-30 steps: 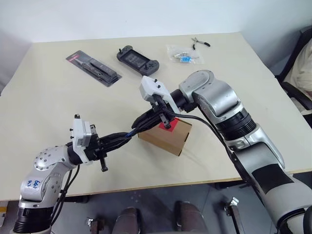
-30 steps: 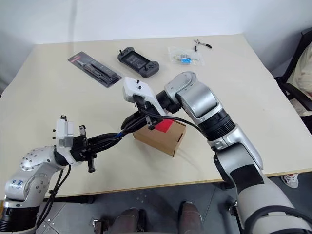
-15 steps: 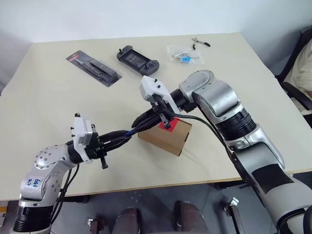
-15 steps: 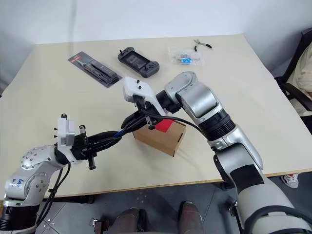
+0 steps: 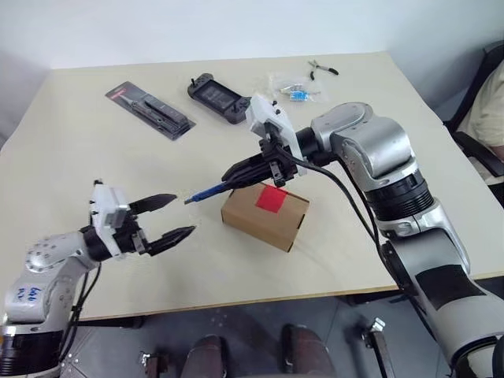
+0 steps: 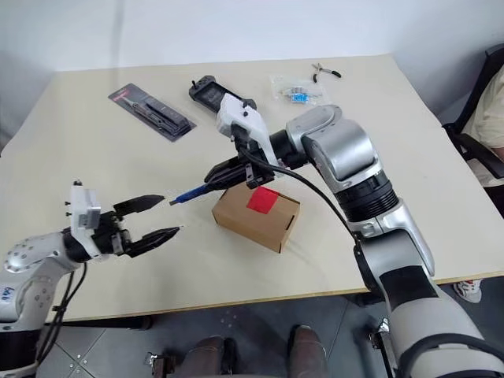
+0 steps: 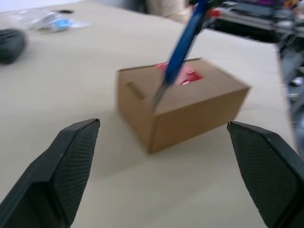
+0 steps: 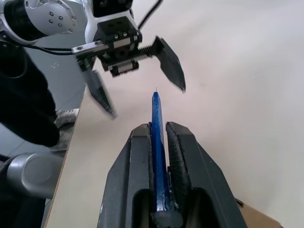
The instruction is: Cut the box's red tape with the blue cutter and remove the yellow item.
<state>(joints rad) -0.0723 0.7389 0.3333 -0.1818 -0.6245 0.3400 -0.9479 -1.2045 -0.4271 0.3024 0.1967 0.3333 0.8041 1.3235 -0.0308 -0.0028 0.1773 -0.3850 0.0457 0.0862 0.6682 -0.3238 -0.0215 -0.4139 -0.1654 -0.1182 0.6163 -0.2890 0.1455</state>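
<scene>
The brown box [image 5: 264, 219] stands shut near the table's middle, with the red tape [image 5: 273, 198] on its top face. My right gripper [image 5: 230, 173] hovers just above and left of the box, shut on the blue cutter [image 5: 209, 191], whose tip points left toward my left gripper [image 5: 183, 213]. The left gripper is open and holds nothing, a short gap from the cutter's tip. In the left wrist view the box [image 7: 190, 114] and cutter [image 7: 183, 47] lie ahead of the spread fingers [image 7: 71, 156]. The yellow item is hidden.
At the back of the table lie a black tool in blister packaging [image 5: 150, 110], a dark game controller [image 5: 220, 92], a clear bag with small blue parts [image 5: 295, 88] and pliers [image 5: 323, 69]. A person sits at the right edge [image 5: 490, 98].
My left gripper has opened, let go of the blue cutter and drawn back to the left. My right gripper has risen and moved back-right with the cutter.
</scene>
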